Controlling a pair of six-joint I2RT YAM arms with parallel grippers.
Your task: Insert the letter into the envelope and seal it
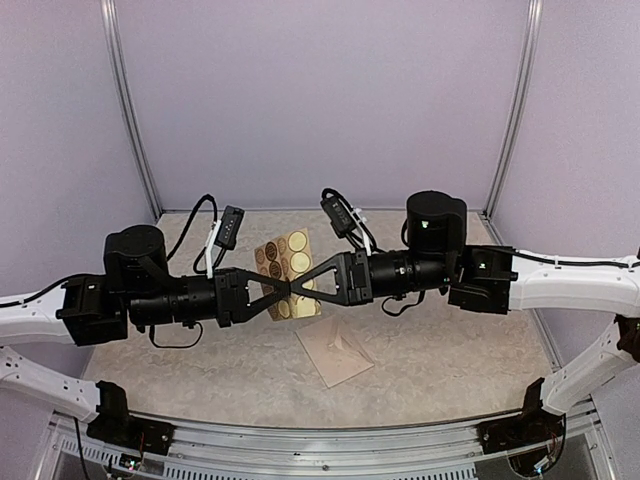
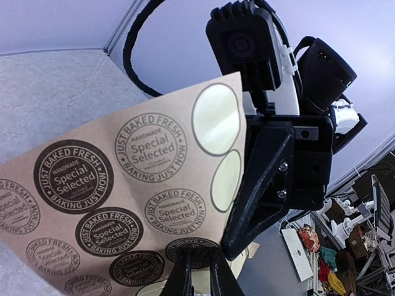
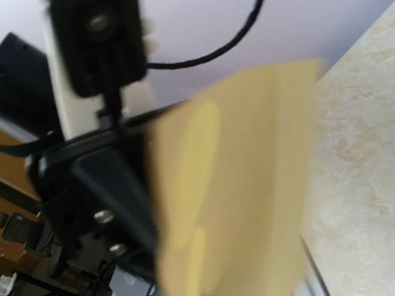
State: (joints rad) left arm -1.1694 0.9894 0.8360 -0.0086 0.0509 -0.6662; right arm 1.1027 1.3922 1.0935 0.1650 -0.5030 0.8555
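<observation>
Half done perhaps: pinching sticker sheet (image 1: 283, 252) with right gripper, left gripper (image 1: 287, 288) closing on it, yet to seal envelope (image 1: 335, 352)

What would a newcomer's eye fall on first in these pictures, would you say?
The left gripper and right gripper meet tip to tip above the table, the right pinching a sticker sheet held up between them, the left still closing on it. Its round "Just Baked Fresh" labels fill the left wrist view. The envelope lies flat toward the table's near edge.
</observation>
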